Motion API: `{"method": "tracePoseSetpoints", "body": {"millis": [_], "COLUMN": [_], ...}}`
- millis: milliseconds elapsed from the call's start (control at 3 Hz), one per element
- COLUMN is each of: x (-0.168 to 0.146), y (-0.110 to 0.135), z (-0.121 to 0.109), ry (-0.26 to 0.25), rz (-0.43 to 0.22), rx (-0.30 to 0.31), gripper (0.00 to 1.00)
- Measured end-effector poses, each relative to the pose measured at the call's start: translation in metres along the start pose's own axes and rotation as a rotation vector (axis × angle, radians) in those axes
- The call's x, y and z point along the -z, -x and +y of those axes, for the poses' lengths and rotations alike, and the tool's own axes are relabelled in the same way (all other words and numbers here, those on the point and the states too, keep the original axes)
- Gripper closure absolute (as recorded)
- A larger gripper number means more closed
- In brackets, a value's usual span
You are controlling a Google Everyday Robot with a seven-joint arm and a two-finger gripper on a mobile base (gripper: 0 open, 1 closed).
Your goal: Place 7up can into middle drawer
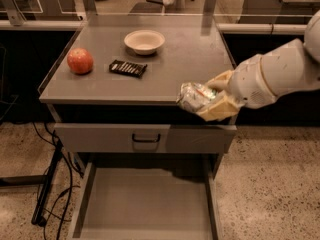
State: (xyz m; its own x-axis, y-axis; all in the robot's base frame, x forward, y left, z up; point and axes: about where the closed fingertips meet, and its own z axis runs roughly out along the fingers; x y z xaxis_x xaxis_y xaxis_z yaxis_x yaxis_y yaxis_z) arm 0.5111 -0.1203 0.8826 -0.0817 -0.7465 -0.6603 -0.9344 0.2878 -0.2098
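Observation:
The 7up can (196, 97), silvery-white with green markings and crumpled sides, is held in my gripper (212, 98), whose tan fingers are shut around it. It hangs at the front right edge of the cabinet top, just over the edge and above the floor. The middle drawer (145, 204) is pulled out below, a wide shallow grey tray with a bare floor and low side walls. The can is above and to the right of the drawer's middle. My white arm (272, 79) comes in from the right.
On the cabinet top (100, 89) lie a red apple (80, 60), a dark flat snack bar (128, 68) and a white bowl (144, 41). A closed grey drawer front with a black handle (145, 138) sits above the open drawer. Cables (55, 184) hang at the left.

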Motion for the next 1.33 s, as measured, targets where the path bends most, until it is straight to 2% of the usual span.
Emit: {"method": "tracePoseSetpoints", "body": {"millis": [333,667,1000,1333], "x": [-0.071,-0.14,-0.217,-0.217], "y": [-0.012,-0.042,-0.091,-0.091], "z": [0.062,0.125,0.174,0.174], "ry": [0.074,0.134,0.163,0.163], "rz": [-0.054,-0.067,-0.048,-0.048], "rx": [-0.01,-0.003,-0.005,-0.005], "gripper": [1.0,1.0,1.0,1.0]}}
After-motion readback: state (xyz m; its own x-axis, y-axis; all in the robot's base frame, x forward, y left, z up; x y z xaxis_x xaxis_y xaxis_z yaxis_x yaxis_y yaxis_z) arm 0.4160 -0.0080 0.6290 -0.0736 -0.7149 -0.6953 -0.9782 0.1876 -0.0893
